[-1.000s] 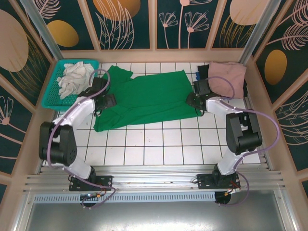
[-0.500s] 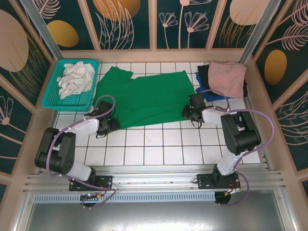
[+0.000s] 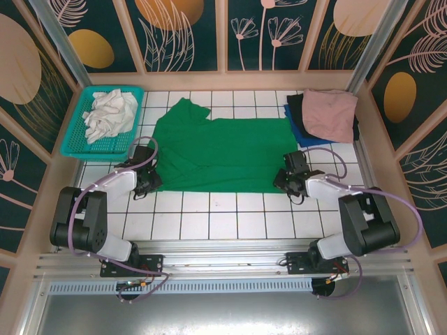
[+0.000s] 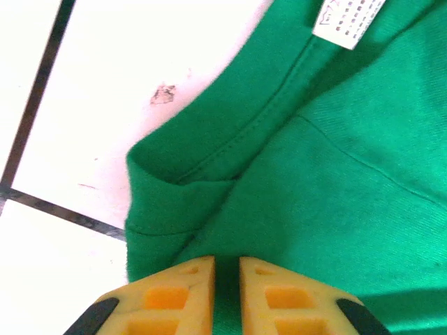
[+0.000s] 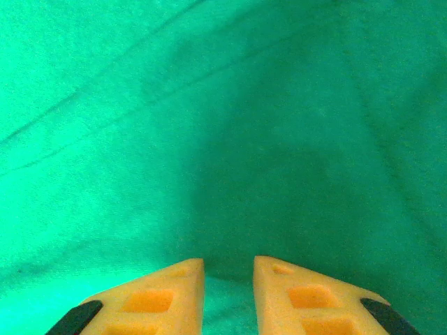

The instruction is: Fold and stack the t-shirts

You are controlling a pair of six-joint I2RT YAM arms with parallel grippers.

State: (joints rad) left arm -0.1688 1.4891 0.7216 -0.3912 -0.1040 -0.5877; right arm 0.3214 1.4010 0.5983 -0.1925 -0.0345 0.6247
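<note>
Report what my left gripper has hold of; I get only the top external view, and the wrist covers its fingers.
Observer: The left gripper is nearly closed on a folded hem corner of the green t-shirt, with cloth in the slit between its fingers.
Operator: Check the right gripper too.
Observer: The right gripper stands at a narrow gap with green cloth running into it.
Operator: Find the label.
Observer: A white label sits at a seam ahead of the left gripper.

Matt green cloth t-shirt [image 3: 223,153], glossy tiled table [image 3: 209,216]
</note>
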